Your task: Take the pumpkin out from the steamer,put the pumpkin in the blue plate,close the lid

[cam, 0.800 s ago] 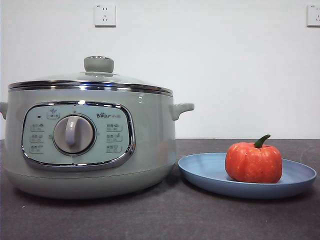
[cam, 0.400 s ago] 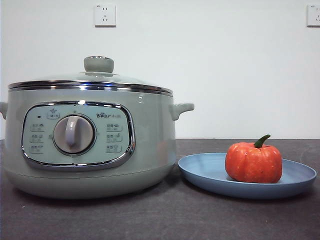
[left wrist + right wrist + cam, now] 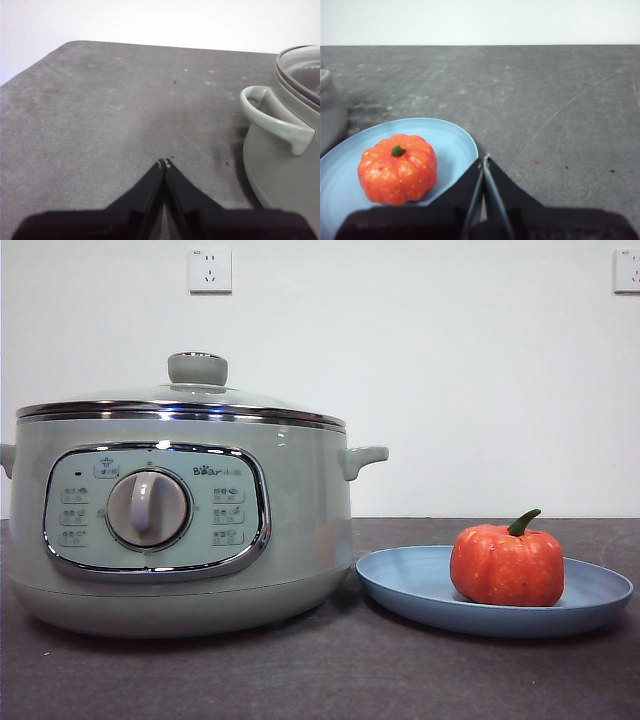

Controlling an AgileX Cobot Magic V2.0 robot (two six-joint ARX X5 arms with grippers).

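Note:
The pale green steamer (image 3: 180,530) stands at the left with its glass lid (image 3: 190,400) seated on the rim. The orange pumpkin (image 3: 507,564) rests upright on the blue plate (image 3: 420,585) to the steamer's right; the right wrist view shows the same pumpkin (image 3: 397,168) on the plate (image 3: 452,140). My right gripper (image 3: 485,159) is shut and empty, hovering beside the plate's edge. My left gripper (image 3: 164,162) is shut and empty over bare table, apart from the steamer's side handle (image 3: 272,120). Neither arm shows in the front view.
A dark grey tabletop (image 3: 320,680) runs under everything. A white wall behind carries two sockets (image 3: 210,270).

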